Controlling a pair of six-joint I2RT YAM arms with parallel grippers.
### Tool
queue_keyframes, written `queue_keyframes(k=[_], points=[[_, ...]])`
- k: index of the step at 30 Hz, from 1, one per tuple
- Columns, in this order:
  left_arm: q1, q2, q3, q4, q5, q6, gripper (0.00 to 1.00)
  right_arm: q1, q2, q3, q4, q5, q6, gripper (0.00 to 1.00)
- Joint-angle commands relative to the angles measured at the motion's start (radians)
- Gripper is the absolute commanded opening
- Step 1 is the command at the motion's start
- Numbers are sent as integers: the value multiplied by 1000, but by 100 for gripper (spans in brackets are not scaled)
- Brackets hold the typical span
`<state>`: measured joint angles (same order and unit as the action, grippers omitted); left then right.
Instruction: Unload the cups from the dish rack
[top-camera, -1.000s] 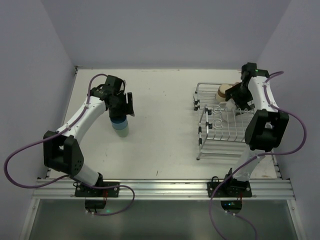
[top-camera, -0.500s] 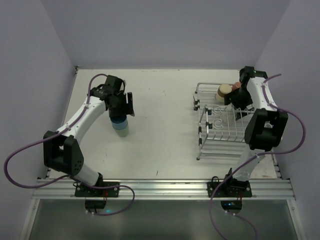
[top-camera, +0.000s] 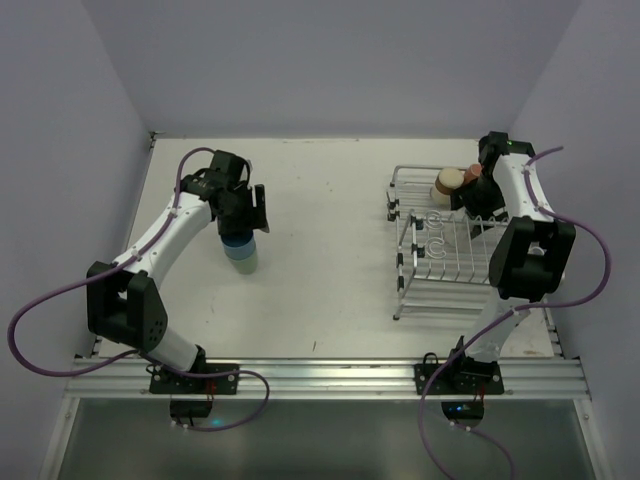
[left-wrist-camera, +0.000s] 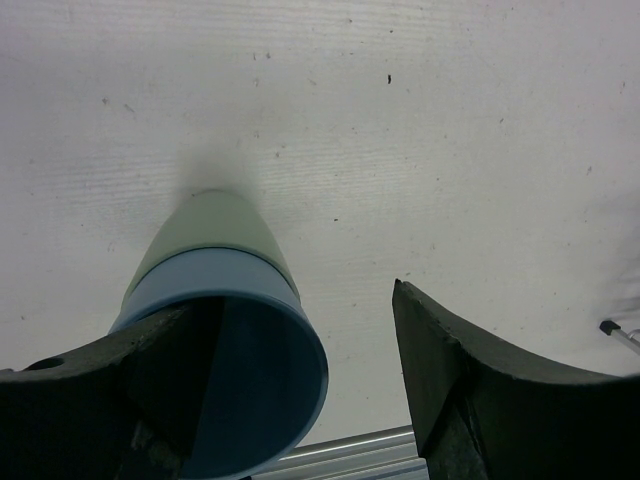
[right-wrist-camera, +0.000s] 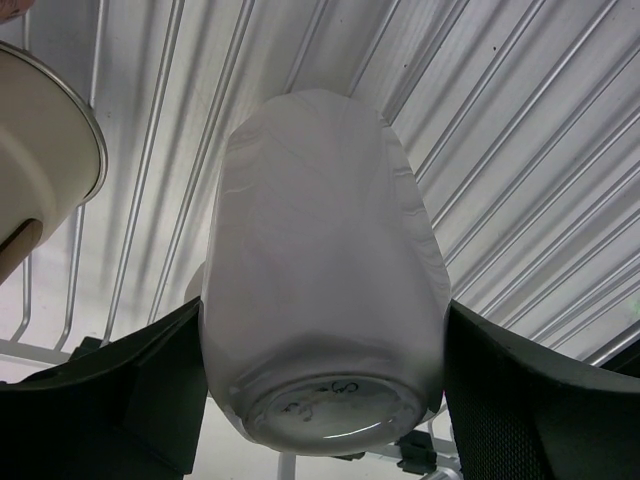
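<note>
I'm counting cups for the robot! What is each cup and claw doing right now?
pale green cup, upright on the table.
light blue cup, upright, nested in the green one.
white cup, in the dish rack, gripped.
cream-tan cup, in the rack.
pink cup, in the rack.
left gripper, open, at the blue cup's rim.
right gripper, shut on white cup.

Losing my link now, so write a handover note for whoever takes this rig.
Left gripper: open over the blue cup, not gripping it. That cup sits nested in the green cup on the table.
Right gripper: shut on the white cup, bottom up, in the rack.
Done: blue and green are out.
Left: white, tan cup and pink cup, all in the rack.
</note>
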<state>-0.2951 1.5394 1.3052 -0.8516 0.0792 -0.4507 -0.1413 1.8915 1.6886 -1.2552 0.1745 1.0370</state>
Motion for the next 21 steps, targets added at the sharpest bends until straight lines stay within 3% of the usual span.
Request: queue_keyframes(k=[1, 5, 6, 7, 21], points=[[4, -12, 28, 31, 7, 23, 73, -4, 4, 11, -236, 103, 3, 40], [4, -13, 32, 32, 10, 24, 73, -4, 9, 2, -216, 126, -14, 16], [4, -13, 32, 34, 11, 24, 73, -4, 9, 5, -213, 131, -18, 2], [4, -13, 32, 33, 10, 24, 73, -4, 11, 6, -208, 134, -29, 0], [2, 2, 115, 17, 39, 24, 73, 6, -69, 83, -84, 86, -170, 0]])
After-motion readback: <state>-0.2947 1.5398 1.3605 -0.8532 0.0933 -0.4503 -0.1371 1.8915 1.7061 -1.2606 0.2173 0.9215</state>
